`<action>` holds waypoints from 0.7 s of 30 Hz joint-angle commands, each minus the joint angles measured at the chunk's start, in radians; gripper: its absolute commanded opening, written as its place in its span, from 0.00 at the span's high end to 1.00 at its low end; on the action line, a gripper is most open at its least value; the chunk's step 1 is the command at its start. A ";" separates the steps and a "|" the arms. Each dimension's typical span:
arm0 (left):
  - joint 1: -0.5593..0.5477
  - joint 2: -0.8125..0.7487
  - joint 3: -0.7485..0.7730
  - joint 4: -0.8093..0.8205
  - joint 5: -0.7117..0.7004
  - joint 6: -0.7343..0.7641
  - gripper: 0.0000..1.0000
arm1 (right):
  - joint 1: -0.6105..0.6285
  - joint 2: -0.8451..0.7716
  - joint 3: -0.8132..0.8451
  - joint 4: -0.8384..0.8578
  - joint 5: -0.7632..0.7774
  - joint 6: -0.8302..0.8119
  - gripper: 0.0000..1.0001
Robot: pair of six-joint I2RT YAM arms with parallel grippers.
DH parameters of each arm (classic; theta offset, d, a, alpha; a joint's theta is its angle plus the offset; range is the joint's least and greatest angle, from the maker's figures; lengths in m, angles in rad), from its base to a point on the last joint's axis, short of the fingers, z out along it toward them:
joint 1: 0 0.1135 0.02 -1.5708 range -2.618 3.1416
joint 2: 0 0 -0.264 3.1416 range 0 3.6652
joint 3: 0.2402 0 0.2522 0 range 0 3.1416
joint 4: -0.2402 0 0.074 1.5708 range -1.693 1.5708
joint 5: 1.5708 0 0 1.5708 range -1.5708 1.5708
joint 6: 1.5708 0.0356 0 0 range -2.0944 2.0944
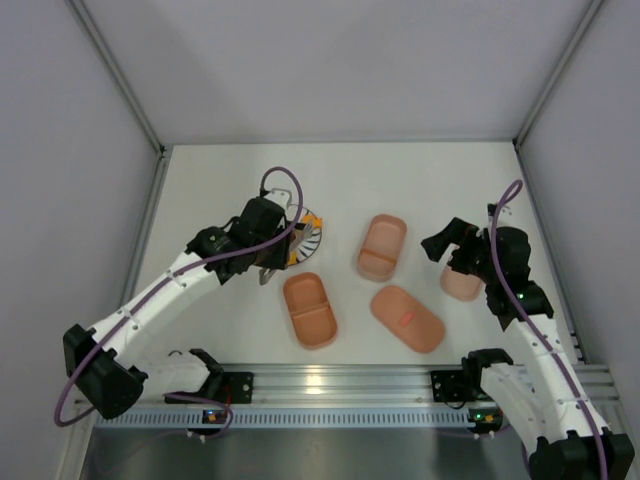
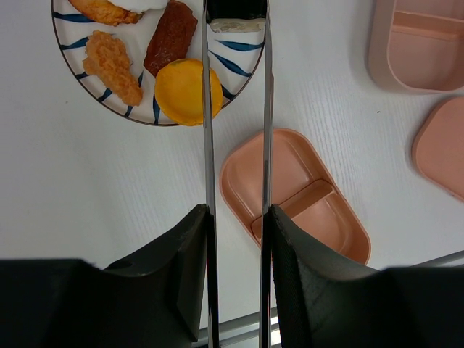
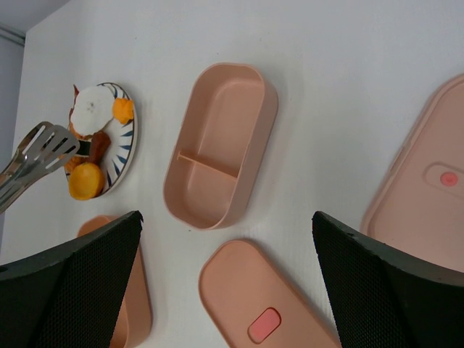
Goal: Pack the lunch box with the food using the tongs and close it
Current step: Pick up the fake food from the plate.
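Top view: the left gripper covers most of the plate, the food on it too small to tell, and the right gripper hides part of a pink lid. Left wrist view — the tongs and the dark piece at their tips run off the top edge, as does the plate's far side

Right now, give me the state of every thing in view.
left gripper: shut on the tongs
tongs: held, tips around a dark piece over the plate
right gripper: open, empty
near tray: uncovered, empty
far tray: uncovered, empty
marked lid: off, flat on table
second lid: off, partly under right gripper
plate: loaded with food
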 commanded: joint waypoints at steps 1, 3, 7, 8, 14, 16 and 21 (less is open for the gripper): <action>-0.005 -0.045 0.030 0.001 -0.004 0.013 0.75 | -0.018 -0.014 0.024 0.023 0.004 -0.004 0.01; -0.005 -0.051 0.032 -0.007 0.006 0.015 0.75 | -0.016 -0.013 0.024 0.023 0.004 -0.002 0.00; -0.005 -0.071 0.029 -0.030 0.023 0.032 0.75 | -0.016 -0.014 0.022 0.022 0.004 -0.004 0.00; -0.005 -0.085 0.029 -0.039 0.027 0.035 0.75 | -0.016 -0.014 0.022 0.025 0.005 -0.002 0.00; -0.005 -0.128 0.015 -0.059 0.093 0.048 0.75 | -0.016 -0.002 0.016 0.033 0.004 -0.001 0.01; -0.005 -0.137 0.012 -0.072 0.113 0.053 0.75 | -0.016 0.000 0.016 0.036 0.005 -0.001 0.00; -0.005 -0.164 0.001 -0.111 0.168 0.068 0.77 | -0.016 0.004 0.013 0.039 0.005 -0.004 0.01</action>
